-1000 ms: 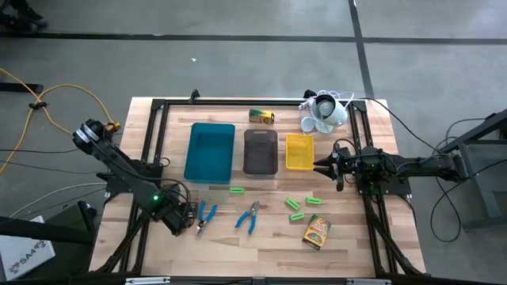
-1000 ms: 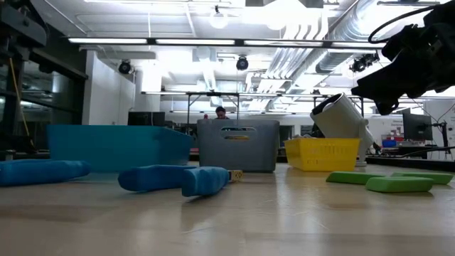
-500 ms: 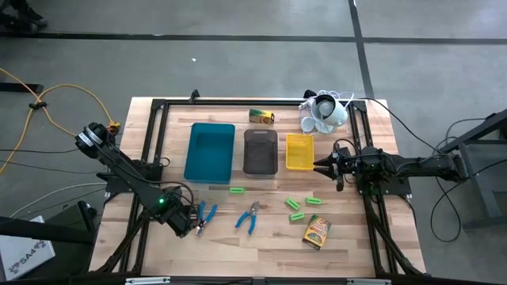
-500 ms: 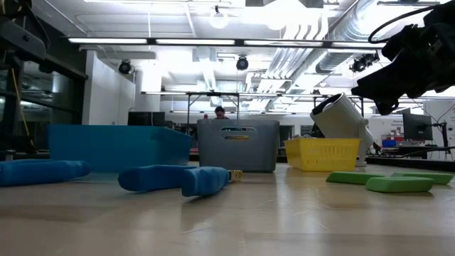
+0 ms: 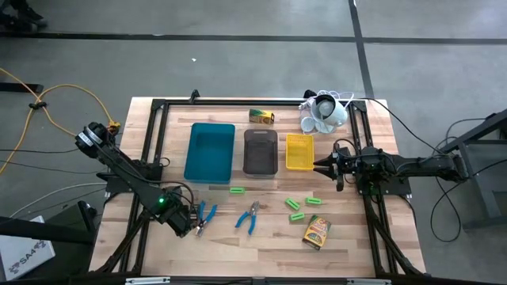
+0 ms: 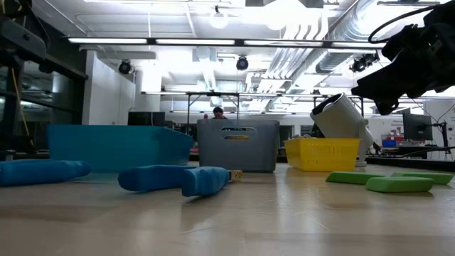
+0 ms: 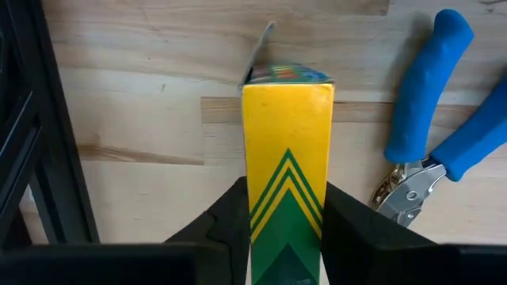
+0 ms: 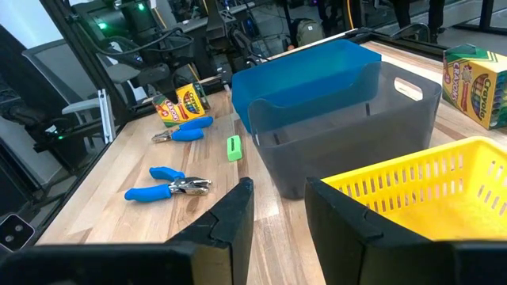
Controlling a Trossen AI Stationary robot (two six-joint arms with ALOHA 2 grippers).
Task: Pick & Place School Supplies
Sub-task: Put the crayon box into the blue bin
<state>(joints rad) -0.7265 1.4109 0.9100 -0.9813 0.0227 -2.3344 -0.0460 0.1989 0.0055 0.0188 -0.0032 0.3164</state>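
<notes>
While the left gripper (image 7: 285,229) stays clamped on the yellow-and-green box (image 7: 287,158) at the high view's lower left, lift straight, clearing the blue-handled pliers (image 7: 432,150) alongside; right gripper (image 8: 277,210), fingers apart, waits centre-right.

Only one word reads clearly — "Crayola" — on the yellow-and-green box (image 8: 476,73) beside the grey tray (image 8: 360,131).
</notes>
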